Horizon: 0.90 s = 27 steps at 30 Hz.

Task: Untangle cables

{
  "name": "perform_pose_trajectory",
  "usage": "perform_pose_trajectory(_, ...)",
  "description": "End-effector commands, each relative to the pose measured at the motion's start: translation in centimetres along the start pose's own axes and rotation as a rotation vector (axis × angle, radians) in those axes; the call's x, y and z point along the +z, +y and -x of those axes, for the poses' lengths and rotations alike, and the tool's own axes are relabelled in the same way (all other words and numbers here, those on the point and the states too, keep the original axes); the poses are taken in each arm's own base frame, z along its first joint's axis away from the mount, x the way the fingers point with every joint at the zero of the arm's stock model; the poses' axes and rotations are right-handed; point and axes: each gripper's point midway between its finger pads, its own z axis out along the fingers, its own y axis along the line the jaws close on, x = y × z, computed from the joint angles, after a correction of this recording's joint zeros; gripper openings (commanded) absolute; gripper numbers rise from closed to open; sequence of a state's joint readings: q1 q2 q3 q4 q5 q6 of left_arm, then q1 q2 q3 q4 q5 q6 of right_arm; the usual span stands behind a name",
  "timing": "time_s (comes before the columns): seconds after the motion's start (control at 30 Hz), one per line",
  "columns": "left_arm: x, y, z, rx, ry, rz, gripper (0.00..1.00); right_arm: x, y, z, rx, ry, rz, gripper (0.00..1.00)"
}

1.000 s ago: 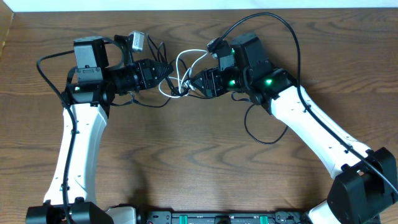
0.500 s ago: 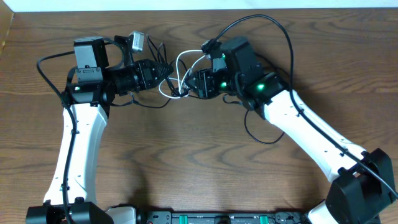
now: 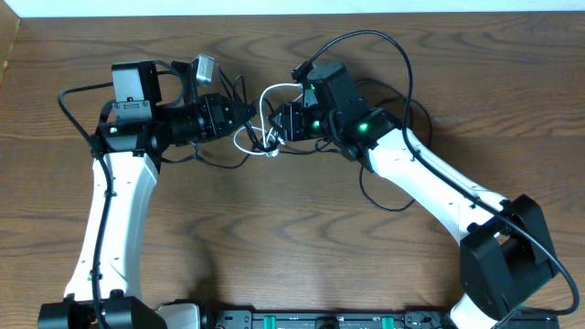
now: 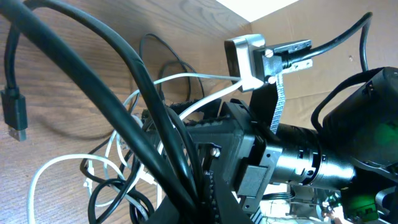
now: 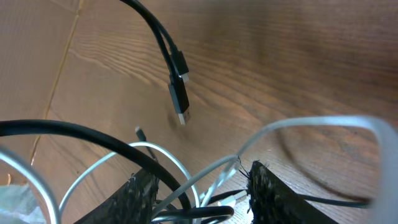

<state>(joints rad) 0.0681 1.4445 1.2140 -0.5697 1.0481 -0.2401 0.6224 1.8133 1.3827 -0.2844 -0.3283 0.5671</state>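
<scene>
Overhead view: a brown wood-grain counter (image 3: 292, 238) fills the frame, and two arms reach in from the near edge and meet toward the far side.
Left arm (image 3: 114, 210): white links with a black wrist, bent so the wrist points right, toward the middle.
Right arm (image 3: 430, 183): white links, with green lights lit on its black wrist. It points left, facing the other arm.
Cables (image 3: 260, 137): a knot of thin cords, several black and one white, sits between the two hands at the far middle of the counter. Loose black loops trail out on both sides of the knot.
White cable (image 3: 262, 99): it arcs from the knot up toward the right wrist and curls again at the knot's lower edge.
Left hand (image 3: 247, 114): closed tight, with its tip in the left side of the knot. In the left wrist view, black cords run straight down into it, so it has hold of the cables.
Right hand (image 3: 279, 123): part open, at the right edge of the knot. In the right wrist view its two dark fingers (image 5: 142, 196) stand apart, with white and black strands passing between them unpinched.
Black plug (image 5: 179, 93): shows on the end of a black cord against the wood, in the right wrist view.
Second plug (image 4: 15, 115): hangs at the left edge of the left wrist view, above the wood.
</scene>
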Motion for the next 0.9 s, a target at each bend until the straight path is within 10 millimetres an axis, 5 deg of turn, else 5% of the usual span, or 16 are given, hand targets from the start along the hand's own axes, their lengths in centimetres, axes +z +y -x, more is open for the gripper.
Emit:
perform_pose_trajectory(0.0, 0.0, -0.3, 0.1, 0.001, 0.003, -0.012, 0.07, 0.2, 1.1, 0.1, 0.010, 0.000, 0.042, 0.42)
perform_pose_trajectory(0.23, -0.1, 2.1, 0.1, -0.028, -0.018, 0.124, 0.07, 0.0, 3.1, 0.0, -0.009, 0.022, 0.150, 0.36)
perform_pose_trajectory(0.87, -0.1, 2.2, 0.0, -0.036, -0.013, 0.126, 0.07, 0.6, 3.8, -2.5, -0.019, 0.081, 0.116, 0.32)
